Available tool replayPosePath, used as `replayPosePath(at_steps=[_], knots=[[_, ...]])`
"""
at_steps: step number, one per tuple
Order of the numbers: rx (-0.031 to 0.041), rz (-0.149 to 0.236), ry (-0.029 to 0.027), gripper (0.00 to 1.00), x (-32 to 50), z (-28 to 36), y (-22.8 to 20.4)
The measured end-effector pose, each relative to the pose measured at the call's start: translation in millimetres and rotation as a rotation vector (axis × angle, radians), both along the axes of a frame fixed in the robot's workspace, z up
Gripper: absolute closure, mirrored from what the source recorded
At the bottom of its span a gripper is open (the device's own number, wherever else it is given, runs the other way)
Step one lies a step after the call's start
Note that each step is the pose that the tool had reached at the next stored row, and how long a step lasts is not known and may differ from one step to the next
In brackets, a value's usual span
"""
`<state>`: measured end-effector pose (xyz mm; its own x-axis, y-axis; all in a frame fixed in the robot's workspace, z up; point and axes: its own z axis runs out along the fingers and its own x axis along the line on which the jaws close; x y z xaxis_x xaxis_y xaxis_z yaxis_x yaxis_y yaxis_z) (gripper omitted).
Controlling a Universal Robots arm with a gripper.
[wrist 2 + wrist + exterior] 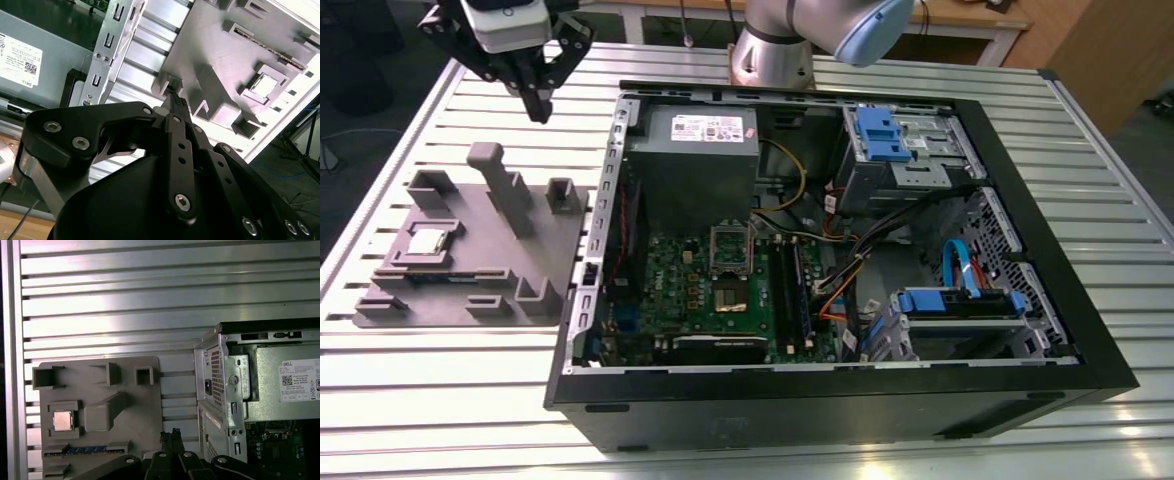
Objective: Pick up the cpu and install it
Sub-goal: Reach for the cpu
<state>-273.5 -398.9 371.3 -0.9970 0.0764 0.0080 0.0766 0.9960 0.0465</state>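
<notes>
The black end effector (536, 100), its fingertips pressed together on nothing, hovers over the slatted metal counter (427, 390). In the exterior view the small square silver-topped cpu (427, 241) lies at its 7 o'clock, seated in the grey moulded plate (540, 250). The open black computer case (854, 405) sits at 4 o'clock.

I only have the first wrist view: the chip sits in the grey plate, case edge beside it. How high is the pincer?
Observer: In the exterior view the pincer hangs well clear above the table, holding nothing.
Operator: Anything tall near the chip?
Observer: Yes, an upright post rises from the plate beside the chip, on the exterior view's right.
Operator: Inside the case?
Observer: The case lies open; a square metal frame sits on the green board near the grey box.
</notes>
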Motion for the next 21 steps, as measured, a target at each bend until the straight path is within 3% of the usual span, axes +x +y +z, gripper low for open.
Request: replayPosePath(at_steps=[21], knots=[[0.0000,0.000,0.0045,0.90,-5.4,-1.5,0.0]])
